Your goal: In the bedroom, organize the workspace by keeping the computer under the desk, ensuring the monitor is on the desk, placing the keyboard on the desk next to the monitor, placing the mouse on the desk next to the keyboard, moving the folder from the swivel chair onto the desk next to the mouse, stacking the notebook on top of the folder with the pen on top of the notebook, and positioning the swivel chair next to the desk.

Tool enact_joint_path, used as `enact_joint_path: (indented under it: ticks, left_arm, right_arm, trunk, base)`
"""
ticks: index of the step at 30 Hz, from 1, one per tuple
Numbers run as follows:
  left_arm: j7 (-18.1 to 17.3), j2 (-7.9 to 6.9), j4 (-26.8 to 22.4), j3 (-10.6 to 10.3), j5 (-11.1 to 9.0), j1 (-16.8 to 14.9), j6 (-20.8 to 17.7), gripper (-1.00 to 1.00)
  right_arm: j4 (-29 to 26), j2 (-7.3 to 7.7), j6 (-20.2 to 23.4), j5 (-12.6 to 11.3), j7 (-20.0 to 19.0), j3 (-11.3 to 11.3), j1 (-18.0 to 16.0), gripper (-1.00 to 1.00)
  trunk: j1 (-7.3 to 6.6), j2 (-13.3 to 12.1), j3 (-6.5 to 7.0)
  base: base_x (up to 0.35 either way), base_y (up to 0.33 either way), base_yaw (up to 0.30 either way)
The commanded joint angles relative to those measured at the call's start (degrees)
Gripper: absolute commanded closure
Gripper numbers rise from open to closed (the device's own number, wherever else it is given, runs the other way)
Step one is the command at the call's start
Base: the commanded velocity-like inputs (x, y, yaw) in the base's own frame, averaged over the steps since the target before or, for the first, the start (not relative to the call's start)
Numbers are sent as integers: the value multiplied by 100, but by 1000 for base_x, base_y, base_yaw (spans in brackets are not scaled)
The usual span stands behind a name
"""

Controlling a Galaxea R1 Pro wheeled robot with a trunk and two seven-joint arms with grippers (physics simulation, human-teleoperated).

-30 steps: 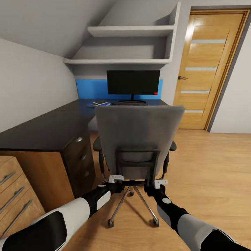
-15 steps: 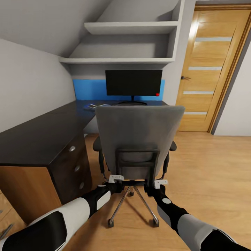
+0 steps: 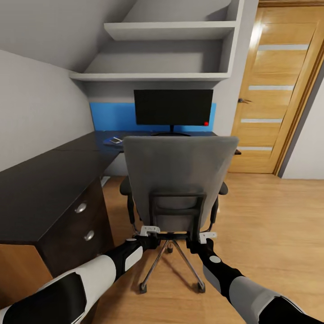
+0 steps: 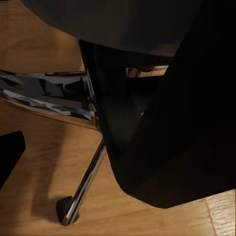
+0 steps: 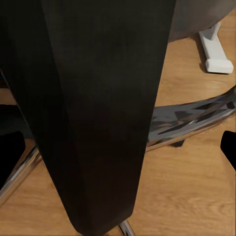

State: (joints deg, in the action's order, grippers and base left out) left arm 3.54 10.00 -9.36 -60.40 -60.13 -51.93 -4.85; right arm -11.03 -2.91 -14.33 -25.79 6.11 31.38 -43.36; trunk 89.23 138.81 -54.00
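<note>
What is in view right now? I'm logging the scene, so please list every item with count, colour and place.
Grey high-backed swivel chair: one, grey with chrome star base, centre, facing the desk.
Matte black L-shaped desk: one, black top, blue back panel, left and rear.
Wide black flat monitor: one, black with red dot, on the desk's rear.
Small items: too small to identify, on the desk left of the monitor.
Wall shelves: two, pale grey, above the monitor.
Wooden door: one, oak, right.
Left end effector: at the chair's lower back frame.
Right end effector: likewise.
</note>
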Motion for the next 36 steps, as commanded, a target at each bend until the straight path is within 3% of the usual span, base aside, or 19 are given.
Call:
enact_joint_path:
  ticks: [1, 36]
  left_arm:
    - [32, 0, -5, -16, -25, -4, -16, -100]
    - [32, 0, -5, -16, -25, -4, -12, -100]
  right_arm:
    - [5, 0, -17, -40, 33, 63, -6, -100]
    - [5, -3, -17, -49, 39, 61, -6, -100]
  trunk:
    - [3, 2, -5]
    - [3, 2, -5]
  base:
    - [326, 0, 0]
    - [326, 0, 13]
